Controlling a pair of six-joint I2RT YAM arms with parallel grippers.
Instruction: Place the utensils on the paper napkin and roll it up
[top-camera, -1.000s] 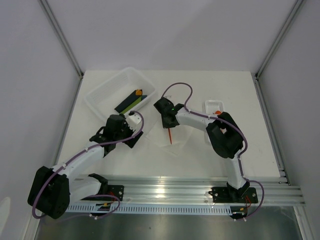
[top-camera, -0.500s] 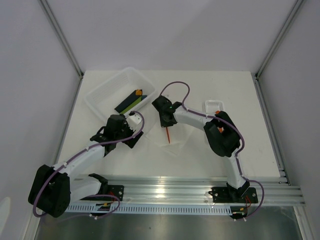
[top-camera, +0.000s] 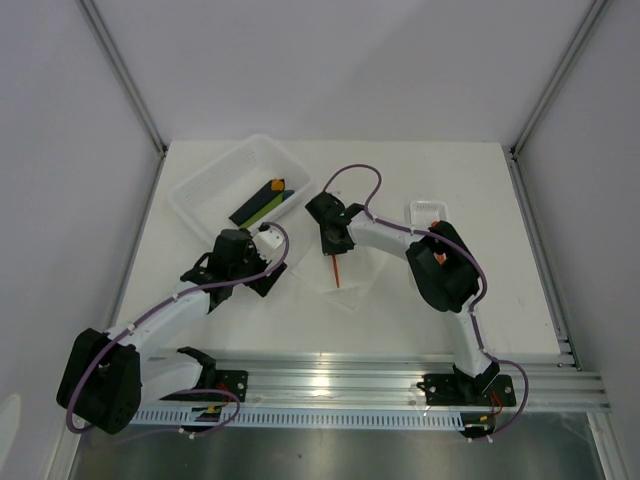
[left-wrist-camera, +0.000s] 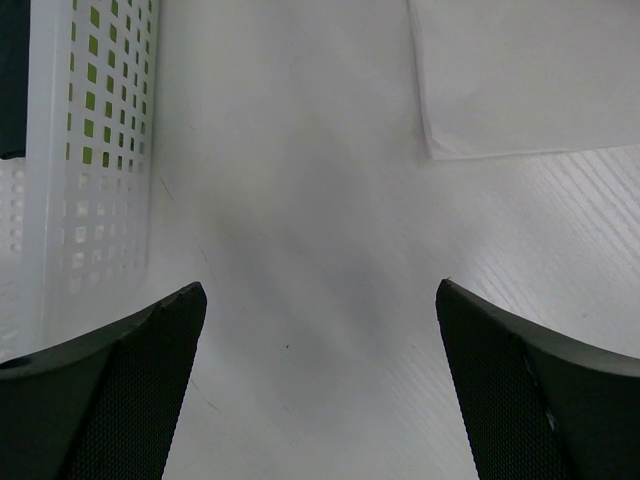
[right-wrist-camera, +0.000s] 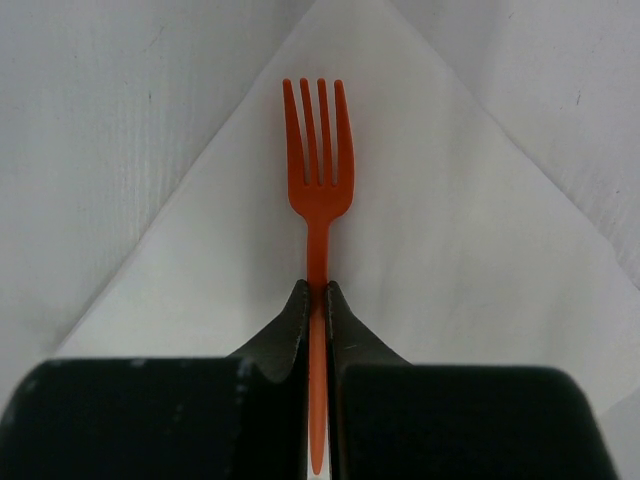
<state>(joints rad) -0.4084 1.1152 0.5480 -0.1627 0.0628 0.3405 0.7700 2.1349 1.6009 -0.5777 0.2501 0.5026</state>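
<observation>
My right gripper is shut on the handle of the orange fork, whose tines point out over the white paper napkin. In the top view the fork hangs from the right gripper above the napkin at the table's middle. An orange bit that may be the spoon lies in the narrow white tray. My left gripper is open and empty over bare table, with a napkin corner ahead to its right. In the top view the left gripper sits left of the napkin.
A large translucent white bin stands at the back left, holding dark green and black bars with orange tips. Its perforated wall shows left of my left gripper. An aluminium rail runs along the near edge.
My right gripper with the fork has shifted slightly left and towards the back. The left arm has not moved.
</observation>
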